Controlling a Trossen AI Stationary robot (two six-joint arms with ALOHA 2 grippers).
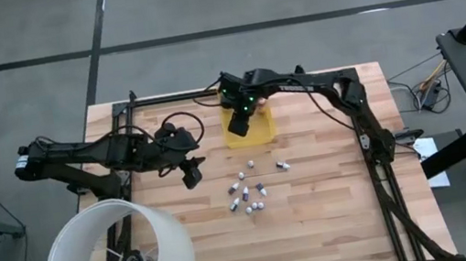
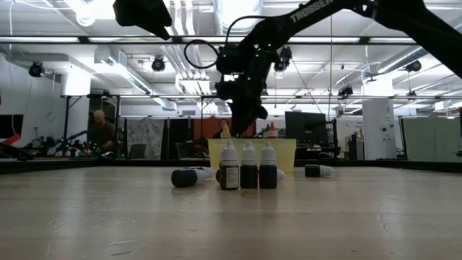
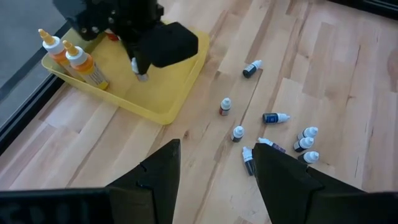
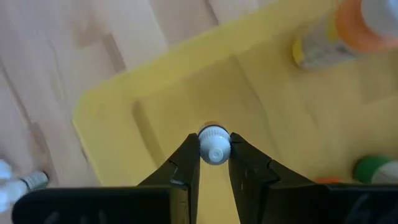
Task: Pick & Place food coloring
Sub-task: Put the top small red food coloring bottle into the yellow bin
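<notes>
**One bottle over the tray, most still on the table**

The right gripper [image 4: 214, 163] pinches a small white-capped bottle [image 4: 214, 147] by its cap, jaws pressed against it on both sides, and hangs over the yellow tray [image 3: 180, 87] with the bottle not yet set down. This looks like the placing step of one cycle.

The tray already holds two orange-capped bottles [image 3: 78, 59] standing at one end; the right wrist view also shows something green-topped [image 4: 375, 169] and a bit of red near that end, too partial to name. Much of the tray floor is bare.

The loose bottles [image 1: 247, 193], roughly nine, lie well apart from the tray toward the middle of the table [image 1: 340, 226]; some stand, some lie on their sides. In the low view three dark-bodied ones [image 2: 248, 175] stand in a row, touching or nearly so. So the task seems early, with most bottles left.

The left gripper [image 3: 214, 165] waits above the table near the cluster, jaws spread and empty.
</notes>
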